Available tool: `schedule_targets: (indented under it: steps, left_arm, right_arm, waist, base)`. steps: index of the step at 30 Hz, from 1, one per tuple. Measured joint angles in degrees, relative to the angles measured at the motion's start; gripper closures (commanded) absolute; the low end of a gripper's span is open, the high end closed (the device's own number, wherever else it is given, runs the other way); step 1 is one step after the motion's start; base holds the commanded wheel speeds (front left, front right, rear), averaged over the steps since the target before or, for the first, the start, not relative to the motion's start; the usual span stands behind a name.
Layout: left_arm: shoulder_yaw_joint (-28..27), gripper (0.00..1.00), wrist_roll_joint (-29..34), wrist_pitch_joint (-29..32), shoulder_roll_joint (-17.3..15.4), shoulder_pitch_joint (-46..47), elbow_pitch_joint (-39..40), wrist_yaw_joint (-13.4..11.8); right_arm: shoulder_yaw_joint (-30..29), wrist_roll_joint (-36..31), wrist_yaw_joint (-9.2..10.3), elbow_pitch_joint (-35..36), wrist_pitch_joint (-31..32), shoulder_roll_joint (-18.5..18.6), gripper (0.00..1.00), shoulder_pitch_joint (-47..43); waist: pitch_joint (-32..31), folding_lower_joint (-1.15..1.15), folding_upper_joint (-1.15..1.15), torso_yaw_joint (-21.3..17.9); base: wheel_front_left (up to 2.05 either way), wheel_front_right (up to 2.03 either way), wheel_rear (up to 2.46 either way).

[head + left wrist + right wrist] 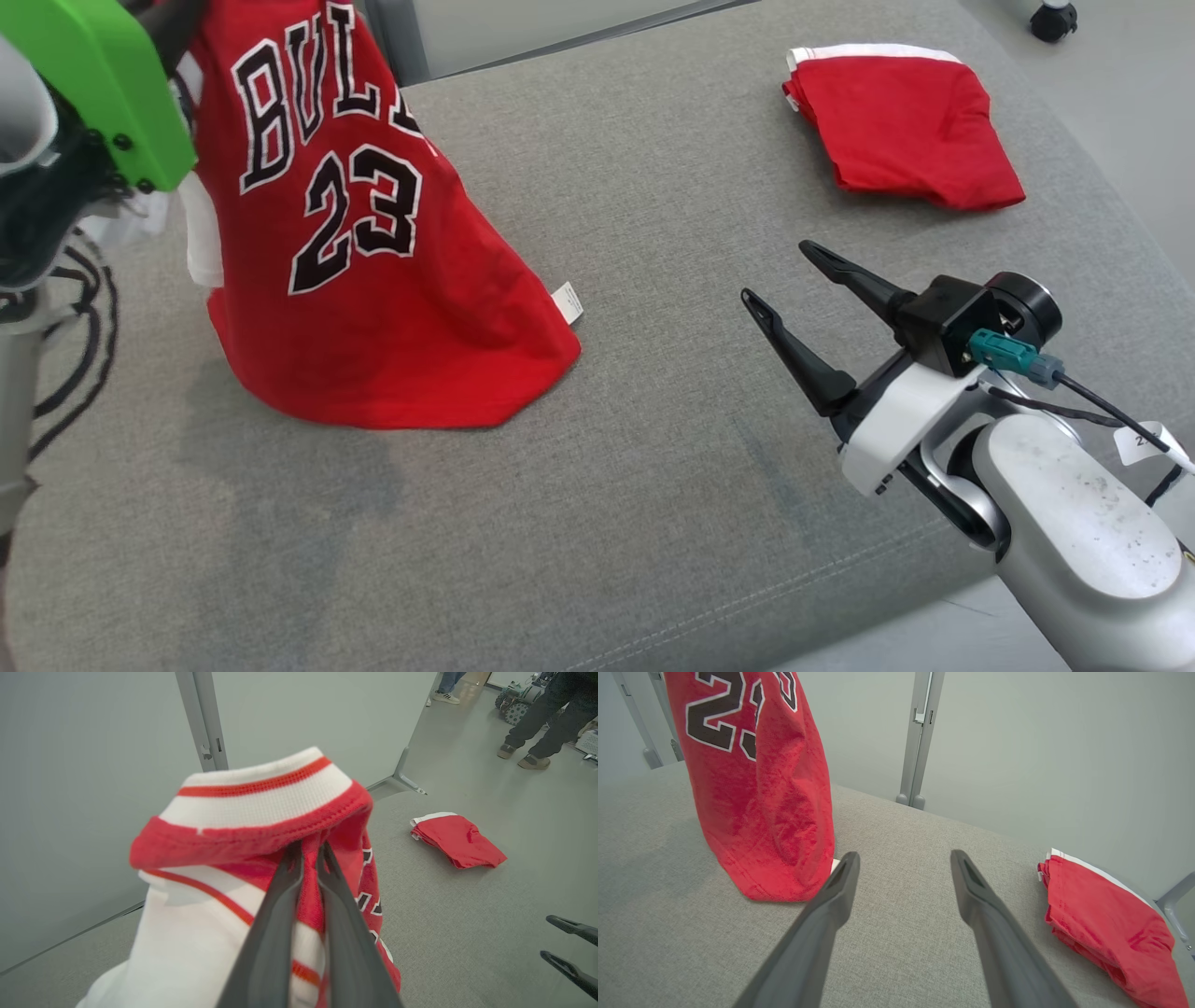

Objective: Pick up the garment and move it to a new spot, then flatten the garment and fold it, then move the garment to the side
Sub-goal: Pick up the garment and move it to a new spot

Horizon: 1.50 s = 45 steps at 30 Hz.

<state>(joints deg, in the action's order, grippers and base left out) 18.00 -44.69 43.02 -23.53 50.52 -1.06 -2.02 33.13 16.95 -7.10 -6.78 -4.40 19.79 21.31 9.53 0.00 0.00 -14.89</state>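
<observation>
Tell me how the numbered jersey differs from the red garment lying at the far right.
The jersey hangs lifted by the left end effector, hem on the grey surface; the folded garment lies flat, untouched. The jersey shows black lettering and 23; the folded garment shows none. Both are red with white trim.
</observation>
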Motion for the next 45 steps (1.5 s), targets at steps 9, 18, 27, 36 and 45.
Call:
schedule_targets:
  steps: [9, 18, 27, 36, 45]
  left_arm:
    - [4.78, 1.00, -6.16, -1.21, 8.16, -0.16, -0.04, 3.80]
    - [10.42, 1.00, -9.55, -0.23, 10.48, -2.72, -0.30, 8.03]
    - [14.81, 1.00, -10.95, 8.59, 1.81, -9.60, -6.73, 8.40]
    - [14.54, 1.00, -17.86, 11.13, 3.16, -13.72, -3.67, 8.58]
    - [13.88, 1.00, -17.52, 7.92, 3.03, -14.36, 4.43, 9.06]
  right_arm:
    - [0.22, 0.77, -0.03, 0.26, -0.01, -0.15, 0.00, 0.00]
    - [0.16, 0.89, -0.03, 0.77, -0.10, -0.35, 0.00, 0.00]
    - [-0.67, 1.29, 0.10, 0.75, -0.60, -0.19, 0.00, -0.07]
    - [-1.79, 1.30, 0.65, -0.19, -0.60, 1.93, 0.00, -1.59]
    - [-1.83, 1.30, 1.13, -0.38, -0.51, 2.81, 0.00, -1.92]
  waist:
    - [0.98, 0.00, 0.00, -1.76]
    - [2.69, 0.00, 0.00, -3.01]
    - [4.53, 0.00, 0.00, -3.67]
    - [4.69, 0.00, 0.00, -1.67]
    - [3.56, 0.00, 0.00, 2.54]
  base:
    - [0.00, 0.00, 0.00]
    - [0.00, 0.00, 0.00]
    - [0.00, 0.00, 0.00]
    - [0.00, 0.00, 0.00]
    - [0.00, 0.00, 0.00]
